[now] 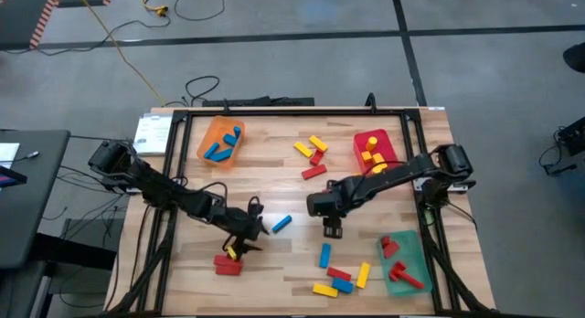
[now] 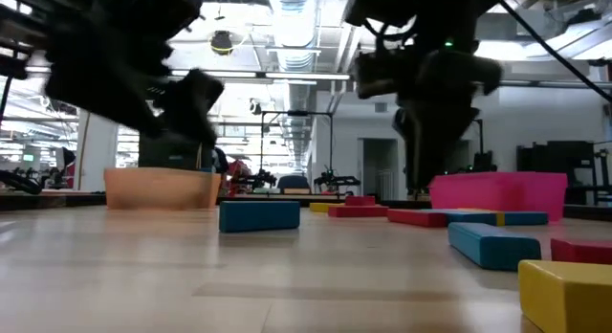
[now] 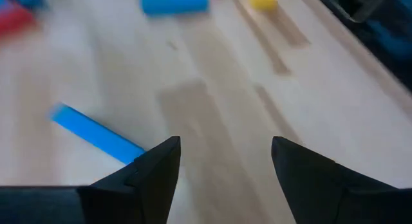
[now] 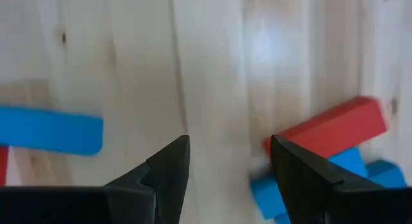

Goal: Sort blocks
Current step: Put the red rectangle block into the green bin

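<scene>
Red, yellow and blue blocks lie scattered on the wooden table. My left gripper (image 1: 249, 234) (image 3: 225, 156) is open and empty, slanting down over the near left. A blue block (image 1: 281, 224) (image 3: 96, 135) lies flat just beside one of its fingers. Red blocks and a yellow block lie close in front of it, to the left. My right gripper (image 1: 331, 230) (image 4: 228, 156) points down, open and empty, over bare wood between a blue block (image 4: 48, 130) (image 1: 324, 255) and a red block (image 4: 328, 130) resting on blue ones.
An orange tray (image 1: 219, 142) with blue blocks stands far left. A red tray (image 1: 377, 152) holds yellow blocks far right. A green tray (image 1: 402, 259) holds red blocks near right. Red and yellow blocks (image 1: 313, 153) lie mid-table, and more blocks (image 1: 340, 280) lie near the front edge.
</scene>
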Robot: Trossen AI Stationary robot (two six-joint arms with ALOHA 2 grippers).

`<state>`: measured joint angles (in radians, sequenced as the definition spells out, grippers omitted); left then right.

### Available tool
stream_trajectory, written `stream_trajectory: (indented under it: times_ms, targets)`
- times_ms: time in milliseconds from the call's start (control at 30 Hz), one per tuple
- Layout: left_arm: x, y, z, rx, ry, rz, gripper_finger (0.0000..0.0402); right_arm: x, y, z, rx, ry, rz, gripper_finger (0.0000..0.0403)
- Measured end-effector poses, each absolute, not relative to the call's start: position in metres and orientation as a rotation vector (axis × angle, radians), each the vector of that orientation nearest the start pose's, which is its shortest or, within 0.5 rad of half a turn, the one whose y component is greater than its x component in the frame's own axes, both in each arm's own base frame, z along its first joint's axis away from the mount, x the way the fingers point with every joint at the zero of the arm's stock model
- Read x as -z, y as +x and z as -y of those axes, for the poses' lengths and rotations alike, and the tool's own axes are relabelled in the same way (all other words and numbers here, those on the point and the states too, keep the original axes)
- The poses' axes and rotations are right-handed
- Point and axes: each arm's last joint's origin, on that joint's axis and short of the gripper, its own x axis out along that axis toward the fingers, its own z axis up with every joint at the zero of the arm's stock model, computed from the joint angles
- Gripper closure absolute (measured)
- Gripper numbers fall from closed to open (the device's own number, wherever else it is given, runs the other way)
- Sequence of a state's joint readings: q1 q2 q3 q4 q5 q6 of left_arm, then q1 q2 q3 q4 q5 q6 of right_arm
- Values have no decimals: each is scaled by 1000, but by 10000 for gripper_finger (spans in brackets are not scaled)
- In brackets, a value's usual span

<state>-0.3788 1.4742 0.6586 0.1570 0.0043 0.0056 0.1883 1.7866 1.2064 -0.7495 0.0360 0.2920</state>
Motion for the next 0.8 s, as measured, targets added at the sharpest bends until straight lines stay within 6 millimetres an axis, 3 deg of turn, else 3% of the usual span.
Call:
stream_trajectory:
  times_ms: [333,600,800]
  targets:
    - [-157,234,134,506,-25,-896,162,-183,327,-81,32,78,-1338,175]
    - [-146,208,149,436,-109,-1136,162,-183,324,-91,8,61,-1336,175]
    - [-145,203,146,313,-83,-1167,162,-184,327,-90,4,67,-1314,175]
